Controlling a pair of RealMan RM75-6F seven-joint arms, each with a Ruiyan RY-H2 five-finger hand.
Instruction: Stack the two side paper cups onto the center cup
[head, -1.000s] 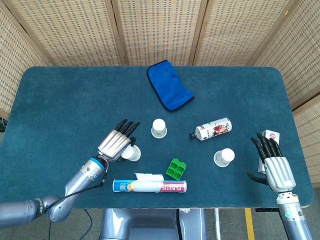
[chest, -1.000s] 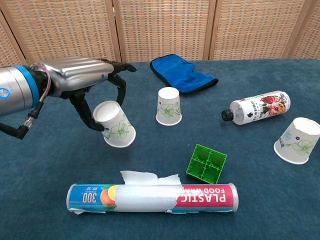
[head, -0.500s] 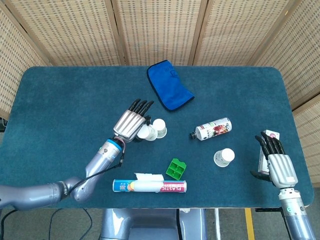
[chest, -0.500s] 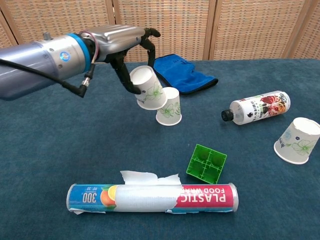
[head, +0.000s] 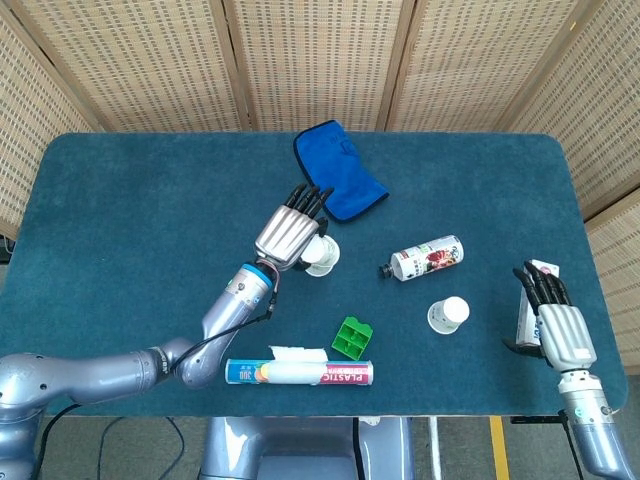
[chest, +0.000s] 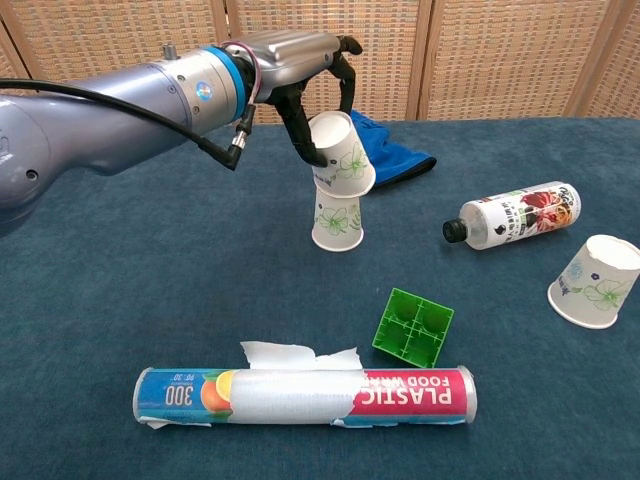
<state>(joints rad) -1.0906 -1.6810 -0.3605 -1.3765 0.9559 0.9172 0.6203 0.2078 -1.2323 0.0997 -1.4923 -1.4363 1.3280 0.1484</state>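
Observation:
My left hand (chest: 300, 62) (head: 291, 233) holds a white flower-printed paper cup (chest: 340, 152), tilted, right above the center cup (chest: 337, 218) (head: 322, 257), which stands upside down on the blue table. Whether the held cup touches the center cup's top is unclear. The other side cup (chest: 594, 281) (head: 448, 315) lies tipped over at the right. My right hand (head: 558, 330) hovers open near the table's right edge, apart from that cup, fingers spread.
A blue cloth (head: 338, 183) lies behind the center cup. A plastic bottle (chest: 515, 215) lies on its side to the right. A green block (chest: 413, 327) and a plastic-wrap roll (chest: 305, 396) sit in front. A small white box (head: 534, 295) lies under my right hand.
My left hand has carried the cup from the left side up and rightward until it hangs over the center cup. My right hand drifted slightly toward the table edge.

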